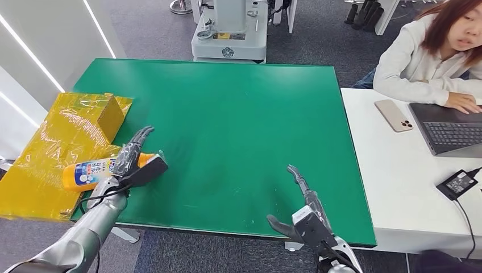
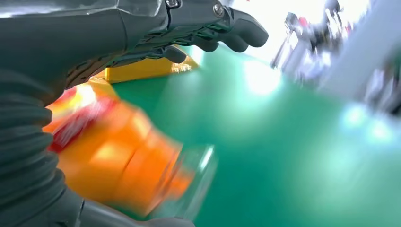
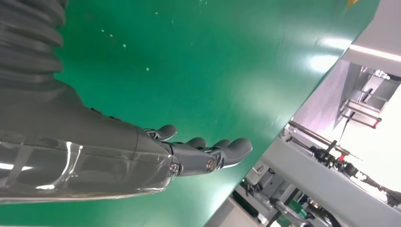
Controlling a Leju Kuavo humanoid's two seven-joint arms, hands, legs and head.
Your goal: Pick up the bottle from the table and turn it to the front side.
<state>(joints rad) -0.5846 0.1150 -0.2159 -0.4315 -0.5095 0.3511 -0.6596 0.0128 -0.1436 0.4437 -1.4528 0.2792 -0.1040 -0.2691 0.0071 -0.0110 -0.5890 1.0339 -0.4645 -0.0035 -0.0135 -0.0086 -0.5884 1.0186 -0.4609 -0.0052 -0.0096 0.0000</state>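
Left robot hand [image 1: 132,152] sits over the neck end of the bottle [image 1: 91,173], fingers stretched forward and apart; whether it grips the bottle I cannot tell (wrist view is blurred). Bottle, orange with a white label, lies on its side at the left edge of the green desk [image 1: 239,125], its base over the yellow plastic sheet [image 1: 51,148]. Right robot hand [image 1: 295,205] is released, fingers spread, near the desk's front edge, well apart from the bottle. A person [image 1: 432,51] sits at a white side table [image 1: 398,187].
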